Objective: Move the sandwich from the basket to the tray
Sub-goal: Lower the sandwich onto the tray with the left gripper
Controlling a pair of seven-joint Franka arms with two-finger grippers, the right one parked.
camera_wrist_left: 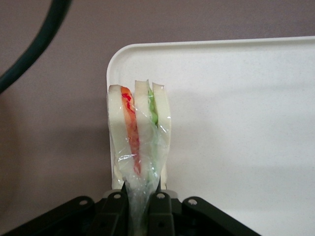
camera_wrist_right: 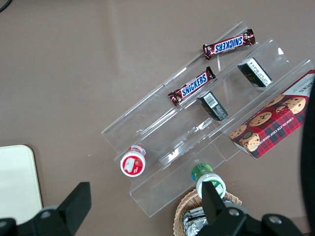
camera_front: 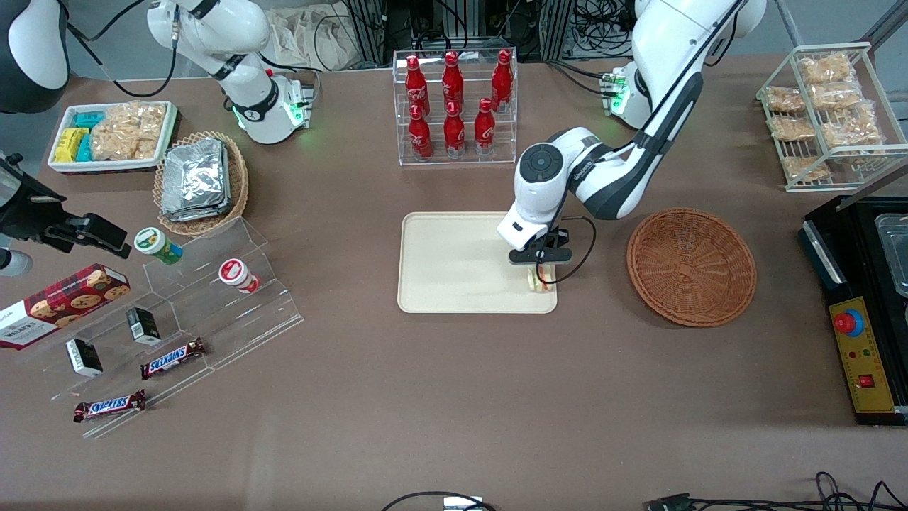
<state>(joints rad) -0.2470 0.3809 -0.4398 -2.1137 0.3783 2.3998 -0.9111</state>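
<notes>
Now sandwich was pinched by its wrapped tail in my gripper, fingers narrow on film, wedge hanging over tray corner nearest basket and front camera. Basket sat empty, just beside tray toward working arm's end of table. Judged placing step nearly done: should lower until bread met tray floor, stay inside rim, open slowly so film wouldn't cling and drag wedge over edge.
</notes>
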